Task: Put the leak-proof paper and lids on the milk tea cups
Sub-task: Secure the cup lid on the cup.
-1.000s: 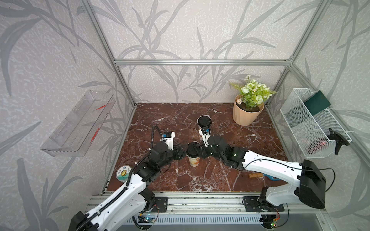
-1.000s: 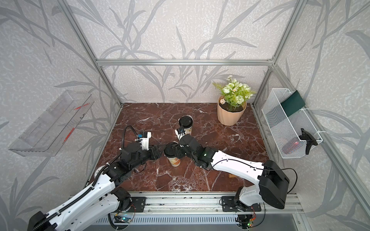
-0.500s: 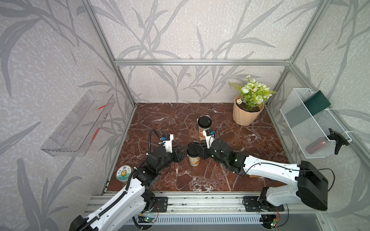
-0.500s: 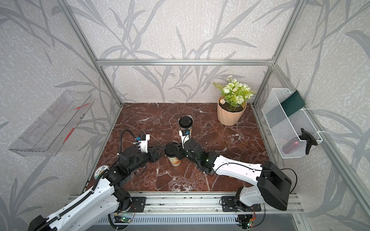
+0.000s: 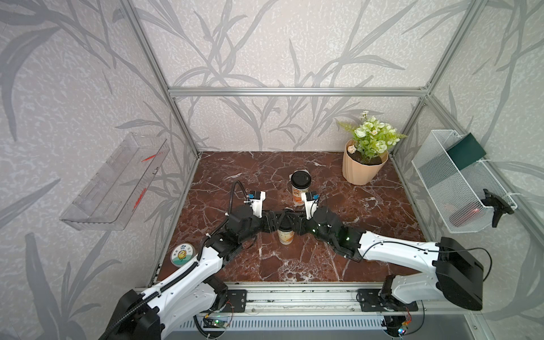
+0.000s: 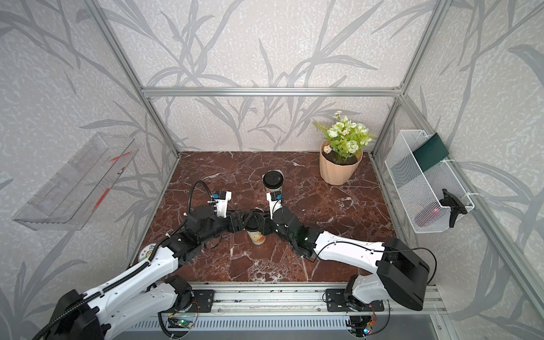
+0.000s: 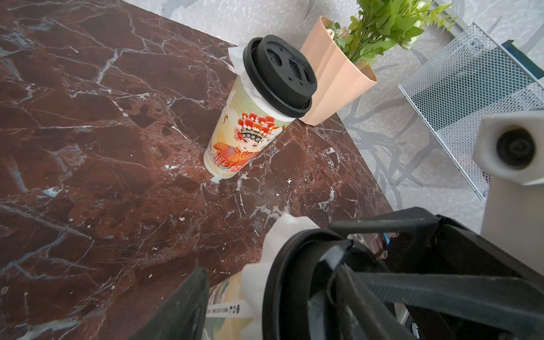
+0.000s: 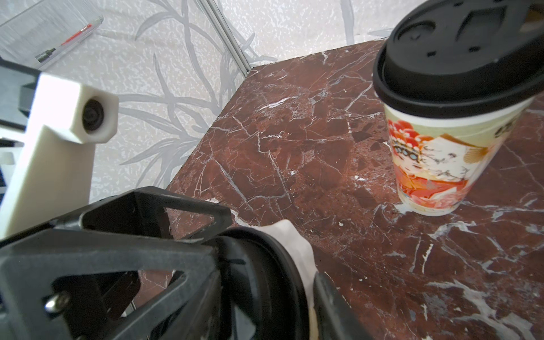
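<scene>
left gripper (image 5: 270,223) and right gripper (image 5: 295,224) meet head-on at the near milk tea cup (image 5: 285,235), each with jaws spread around its top. Can't tell if either is actually clamping: fingers and lid overlap in both wrist views. Left wrist view: one of the left fingers (image 7: 185,303) sits right at the cup wall, below the rim. Right wrist view: one of the right fingers (image 8: 332,306) is just beside the lid edge.

Near cup is upright mid-tabletop (image 5: 323,265) with a black lid (image 8: 265,265) on top. The leak-proof paper (image 7: 279,235) is caught under the lid, with a crumpled flap sticking out toward the far milk tea cup (image 5: 298,194).

Far cup is upright, behind the near one and apart from it. It has its own black lid (image 7: 279,73), with a second paper (image 7: 237,57) peeking out under it.

Peach plant pot (image 5: 363,169) is in the back right corner.
</scene>
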You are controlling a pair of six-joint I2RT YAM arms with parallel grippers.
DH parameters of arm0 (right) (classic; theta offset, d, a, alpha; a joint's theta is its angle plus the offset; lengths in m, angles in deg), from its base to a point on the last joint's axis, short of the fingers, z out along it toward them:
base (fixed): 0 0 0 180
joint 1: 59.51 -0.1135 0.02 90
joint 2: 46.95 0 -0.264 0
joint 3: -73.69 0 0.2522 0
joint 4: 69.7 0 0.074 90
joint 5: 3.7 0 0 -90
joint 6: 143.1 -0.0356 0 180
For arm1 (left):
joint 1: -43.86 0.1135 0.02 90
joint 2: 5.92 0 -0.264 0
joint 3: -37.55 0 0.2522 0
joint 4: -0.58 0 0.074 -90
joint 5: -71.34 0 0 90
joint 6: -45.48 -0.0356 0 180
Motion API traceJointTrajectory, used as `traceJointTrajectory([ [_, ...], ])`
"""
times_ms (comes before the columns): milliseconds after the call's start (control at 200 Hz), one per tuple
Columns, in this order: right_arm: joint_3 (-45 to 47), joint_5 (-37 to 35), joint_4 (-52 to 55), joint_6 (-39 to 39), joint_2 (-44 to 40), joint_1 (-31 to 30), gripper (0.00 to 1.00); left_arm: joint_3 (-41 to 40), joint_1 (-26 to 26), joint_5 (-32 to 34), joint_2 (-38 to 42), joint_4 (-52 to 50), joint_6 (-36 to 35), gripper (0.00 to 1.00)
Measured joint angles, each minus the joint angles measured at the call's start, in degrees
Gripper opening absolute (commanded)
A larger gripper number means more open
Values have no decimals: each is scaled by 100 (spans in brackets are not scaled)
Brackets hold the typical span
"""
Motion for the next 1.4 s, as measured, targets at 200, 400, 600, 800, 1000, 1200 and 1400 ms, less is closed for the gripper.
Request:
traceJointTrajectory([
  [200, -181, 538, 584, 275, -267, 271, 59, -341, -17, -114, -50, 717, -15, 49],
  [400, -730, 1401, 1390, 647, -284, 811, 59, -586, -17, -87, 127, 931, -13, 50],
  [600, -1106, 2020, 1458, 796, -144, 1447, 53, -706, -17, -39, 223, 1045, -17, 51],
  [800, -1257, 2865, 1443, 901, 538, 1709, 53, -614, -17, -59, -31, 1187, -31, 51],
  [1000, -1250, 3453, 1333, 925, 721, 1860, 53, -310, -17, -122, -468, 1187, -146, 51],
  [1200, -1215, 3923, 1099, 920, 857, 1934, 53, -254, -28, -168, -621, 1279, -188, 51],
  [1400, -1161, 4081, 872, 927, 951, 1974, 52, -258, -28, -175, -649, 1331, -188, 50],
])
